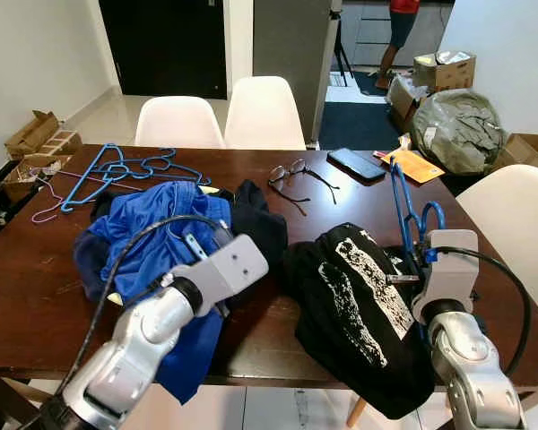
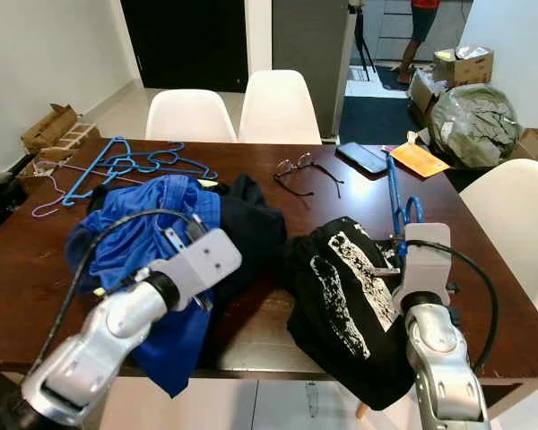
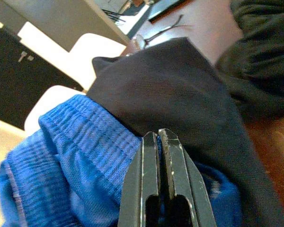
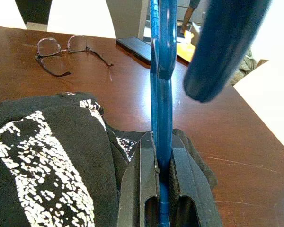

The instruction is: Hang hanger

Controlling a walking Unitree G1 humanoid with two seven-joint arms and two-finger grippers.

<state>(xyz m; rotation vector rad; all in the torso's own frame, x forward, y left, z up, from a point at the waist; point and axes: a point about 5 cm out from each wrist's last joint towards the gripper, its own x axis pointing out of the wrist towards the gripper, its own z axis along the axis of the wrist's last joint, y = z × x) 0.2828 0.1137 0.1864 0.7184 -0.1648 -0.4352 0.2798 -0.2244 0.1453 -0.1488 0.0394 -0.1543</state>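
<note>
Hanger: the blue hanger (image 1: 403, 208) stands upright at the right of the table (image 1: 36, 296), just beside the black printed shirt (image 1: 359, 296).
Right gripper (image 4: 163, 156): fingers clamped on the hanger's bar.
Left gripper (image 3: 157, 142): fingers closed on the blue shorts (image 1: 152, 242).
Done: hanger picked up.
Left: no rail in view; hanging likely remains.
</note>
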